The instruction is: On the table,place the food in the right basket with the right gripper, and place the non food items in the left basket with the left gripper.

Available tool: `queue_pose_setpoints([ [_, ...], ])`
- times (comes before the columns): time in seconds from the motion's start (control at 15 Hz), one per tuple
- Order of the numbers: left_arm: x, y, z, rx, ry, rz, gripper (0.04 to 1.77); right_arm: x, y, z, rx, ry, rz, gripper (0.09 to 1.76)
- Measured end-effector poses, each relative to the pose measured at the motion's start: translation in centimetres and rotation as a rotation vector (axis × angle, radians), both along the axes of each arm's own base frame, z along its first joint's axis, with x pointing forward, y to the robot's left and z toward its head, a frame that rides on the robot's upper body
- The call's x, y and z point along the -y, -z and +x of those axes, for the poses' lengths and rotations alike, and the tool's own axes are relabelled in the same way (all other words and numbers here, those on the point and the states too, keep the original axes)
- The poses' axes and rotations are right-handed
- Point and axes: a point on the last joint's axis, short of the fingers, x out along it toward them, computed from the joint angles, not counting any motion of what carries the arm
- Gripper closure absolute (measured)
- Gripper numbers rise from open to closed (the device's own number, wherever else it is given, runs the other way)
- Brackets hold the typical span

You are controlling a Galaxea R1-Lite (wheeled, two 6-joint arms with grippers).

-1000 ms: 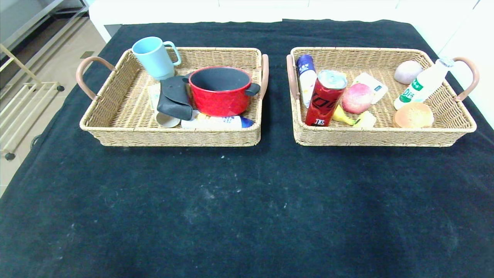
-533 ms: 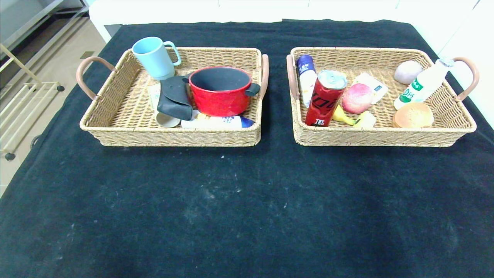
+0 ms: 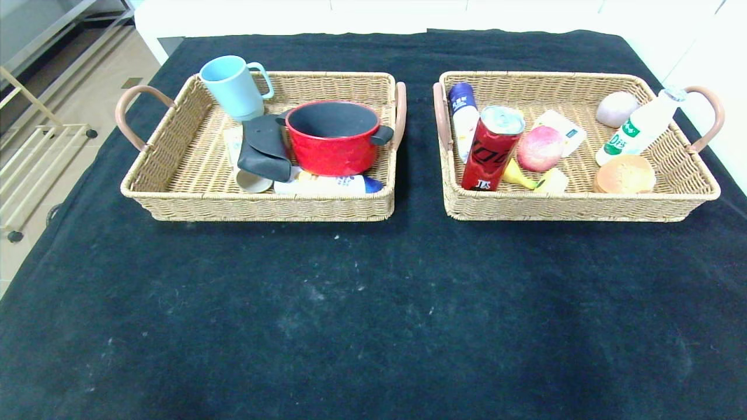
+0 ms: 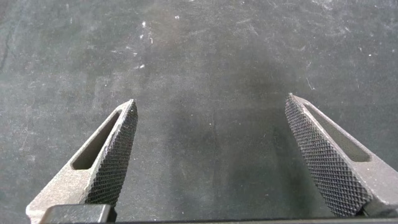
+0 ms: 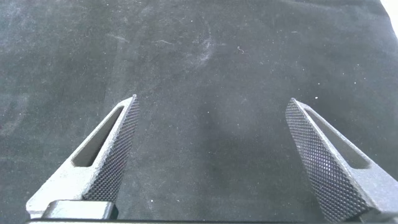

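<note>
The left basket (image 3: pixel 175 201) holds a blue mug (image 3: pixel 232 86), a red pot (image 3: pixel 334 137), a black pouch (image 3: pixel 264 147) and a white and blue tube (image 3: pixel 330 185). The right basket (image 3: pixel 583 210) holds a red can (image 3: pixel 492 149), a white and blue bottle (image 3: pixel 464 116), an apple (image 3: pixel 540 147), a white packet (image 3: pixel 561 128), a yellow piece (image 3: pixel 518 174), a bun (image 3: pixel 625 174), a milk bottle (image 3: pixel 641 125) and a pale round item (image 3: pixel 617 108). Neither arm shows in the head view. My left gripper (image 4: pixel 211 109) and right gripper (image 5: pixel 212 106) are open and empty above bare black cloth.
The black tablecloth (image 3: pixel 373 315) covers the table in front of both baskets. The table's edge and a metal rack (image 3: pixel 29 163) are at the far left, over the floor. A white wall runs along the back.
</note>
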Motion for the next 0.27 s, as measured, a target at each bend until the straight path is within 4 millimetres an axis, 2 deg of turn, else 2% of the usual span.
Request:
queue_pose_setpoints([
  [0.27, 0.11, 0.01, 0.00, 0.001, 0.054, 0.104, 0.09, 0.00, -0.01, 0.00, 0.001, 0.000, 0.000, 0.14],
])
